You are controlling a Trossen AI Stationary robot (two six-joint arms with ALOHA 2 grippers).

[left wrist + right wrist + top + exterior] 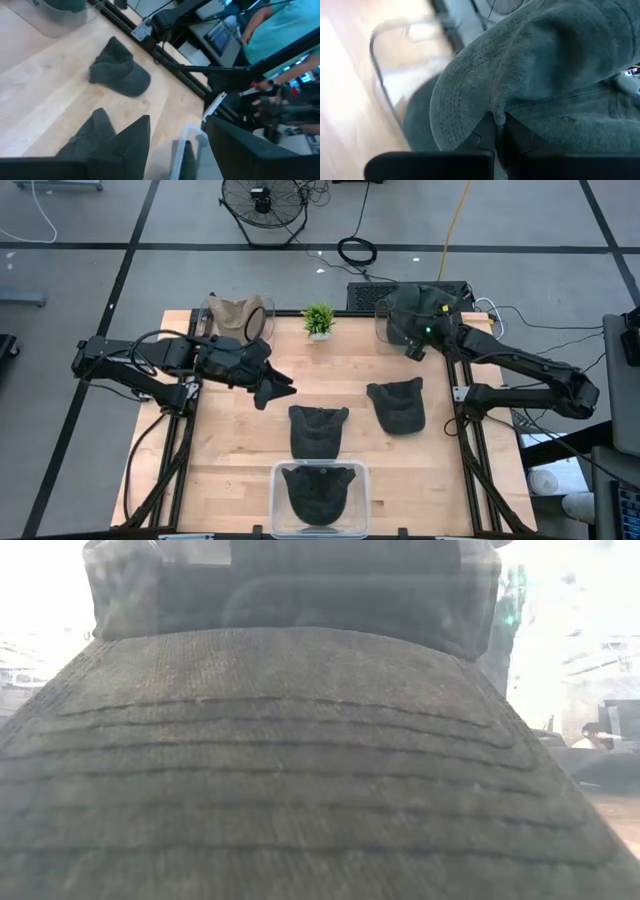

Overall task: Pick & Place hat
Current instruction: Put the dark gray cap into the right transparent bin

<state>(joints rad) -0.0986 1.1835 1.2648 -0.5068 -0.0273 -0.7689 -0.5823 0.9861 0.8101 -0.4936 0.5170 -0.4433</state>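
Over a clear container point(385, 330) at the table's far right, my right gripper point(412, 338) is shut on a dark hat point(425, 305), which fills the right wrist view point(545, 65). Another dark hat point(417, 125) lies in the container below. Two dark hats lie flat on the table, one in the middle point(318, 430) and one right of it point(398, 405). A further one lies in a clear bin point(360, 475) at the near edge and fills the low view point(300, 760). My left gripper point(272, 387) hovers open above the table's left half, holding nothing. My right gripper pinches the hat's crown where it meets the brim between its two shut fingers point(485, 137). The fingers slant down from the table's right side. The hat is lifted clear and bulges up past the fingers, above the clear container.
A tan hat point(238, 315) sits in a second clear container at the far left. A small green plant point(318, 320) stands at the far edge between the two containers. A person in a teal shirt point(280, 30) stands beyond the table's right side. Bare wood lies at the near left.
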